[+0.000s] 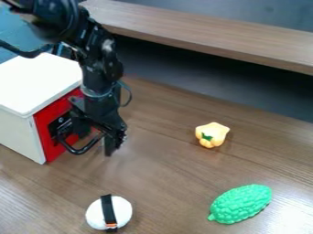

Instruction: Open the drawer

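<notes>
While the red drawer (pixel 44 122) looks shut in its white cabinet (pixel 17 128), between nine and ten o'clock on the tabletop (pixel 165 167), the black tool (pixel 114 140) hangs at eight o'clock, right by the bowed black handle (pixel 78 151). It is spread wide, not yet pinching the handle; whether the handle lies between its fingers, I cannot tell; black against black hides the contact. That doubt is the main risk: if the hold is missing or catches only the handle's end, a pull toward four o'clock would probably slip free and leave the drawer shut. A pull off the drawer's line could make it bind, or swing the whole cabinet round if it is light and unfixed. Pressing down while drawing back might tip it forward. The yellow toy pepper (pixel 211 135) near four o'clock could be knocked if the arm overshoots; the white rice-ball toy (pixel 121 211) at seven and green toy gourd (pixel 241 204) at five seem safer.
</notes>
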Robot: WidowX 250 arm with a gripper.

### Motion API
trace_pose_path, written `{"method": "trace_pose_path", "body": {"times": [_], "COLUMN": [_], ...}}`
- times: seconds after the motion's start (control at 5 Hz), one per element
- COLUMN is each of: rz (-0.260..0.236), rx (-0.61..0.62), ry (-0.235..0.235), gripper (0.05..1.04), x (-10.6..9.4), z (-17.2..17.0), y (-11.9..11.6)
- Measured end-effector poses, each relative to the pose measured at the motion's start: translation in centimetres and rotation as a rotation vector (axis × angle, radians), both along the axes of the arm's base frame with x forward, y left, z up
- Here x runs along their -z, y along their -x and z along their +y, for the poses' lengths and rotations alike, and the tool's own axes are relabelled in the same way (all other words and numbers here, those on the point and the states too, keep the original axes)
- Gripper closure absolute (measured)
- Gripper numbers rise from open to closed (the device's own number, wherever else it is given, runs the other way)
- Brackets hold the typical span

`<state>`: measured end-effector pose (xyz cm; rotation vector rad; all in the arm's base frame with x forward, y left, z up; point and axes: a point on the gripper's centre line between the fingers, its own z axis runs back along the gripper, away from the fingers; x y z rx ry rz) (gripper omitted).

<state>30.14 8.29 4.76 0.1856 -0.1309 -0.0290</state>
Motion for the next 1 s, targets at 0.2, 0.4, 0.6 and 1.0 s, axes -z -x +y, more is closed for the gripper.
{"method": "trace_pose_path", "body": {"times": [0.2,0.4,0.6,1.0], "rz": [-0.010,-0.037,-0.051,-0.030], "rx": [0.011,0.057,0.114,0.233], "ry": [0.047,0.116,0.164,0.213], "gripper": [0.085,0.085,0.085,0.085], "x": [0.7,0.7,0.7,1.1], "z": [-0.7,-1.9,-4.0,-8.8], "y": [-0.4,-1.0,-1.4,-1.2]}}
